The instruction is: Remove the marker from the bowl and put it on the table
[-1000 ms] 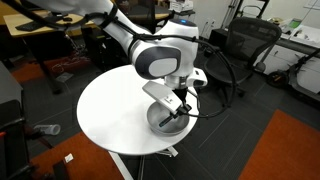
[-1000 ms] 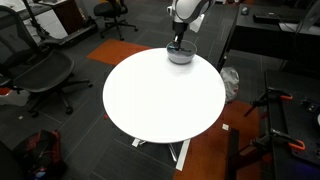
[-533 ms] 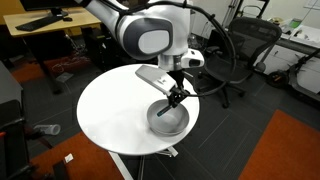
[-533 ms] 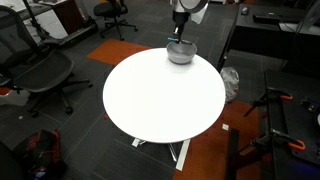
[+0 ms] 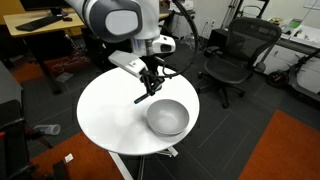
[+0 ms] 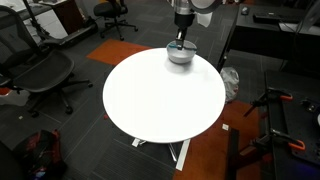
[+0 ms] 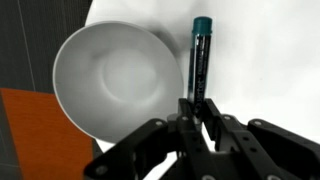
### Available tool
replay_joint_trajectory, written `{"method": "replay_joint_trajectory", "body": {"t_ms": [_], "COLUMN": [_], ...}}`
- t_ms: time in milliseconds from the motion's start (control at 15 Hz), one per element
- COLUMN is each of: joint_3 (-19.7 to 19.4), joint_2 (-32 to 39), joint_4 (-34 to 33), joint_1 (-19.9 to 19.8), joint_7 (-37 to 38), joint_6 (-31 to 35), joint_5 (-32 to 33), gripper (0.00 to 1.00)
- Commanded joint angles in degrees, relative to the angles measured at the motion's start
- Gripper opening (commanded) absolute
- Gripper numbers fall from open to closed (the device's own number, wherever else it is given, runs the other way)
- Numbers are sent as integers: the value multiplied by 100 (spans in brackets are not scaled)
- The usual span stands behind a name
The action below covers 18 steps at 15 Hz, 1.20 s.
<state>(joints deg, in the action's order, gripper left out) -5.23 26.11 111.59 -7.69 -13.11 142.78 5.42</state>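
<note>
claw (image 7: pixel 198 106) clamped on teal marker (image 7: pixel 200 55), held clear above the desk (image 5: pixel 105 115) just far-left of the grey bowl (image 5: pixel 167 117); I'd lower straight down, lay it near flat, open only at contact so it can't roll off

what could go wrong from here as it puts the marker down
The gripper pinches the marker by one end only, so it may swing or slip. The marker hangs right beside the bowl rim; released here, it could strike it or roll across the table.
</note>
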Motion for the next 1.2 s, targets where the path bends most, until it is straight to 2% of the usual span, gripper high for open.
{"method": "replay_joint_trajectory", "body": {"t_ms": [0, 267, 533, 1133], "joint_3": [209, 555, 855, 1181], "joint_2": [-468, -409, -165, 445], "joint_4": [743, 998, 896, 685], "joint_1": [174, 285, 266, 75], "joint_7": [-94, -442, -1064, -2550], "joint_6": [419, 795, 747, 999], "joint_5": [119, 83, 109, 200], "gripper": [5, 5, 5, 5]}}
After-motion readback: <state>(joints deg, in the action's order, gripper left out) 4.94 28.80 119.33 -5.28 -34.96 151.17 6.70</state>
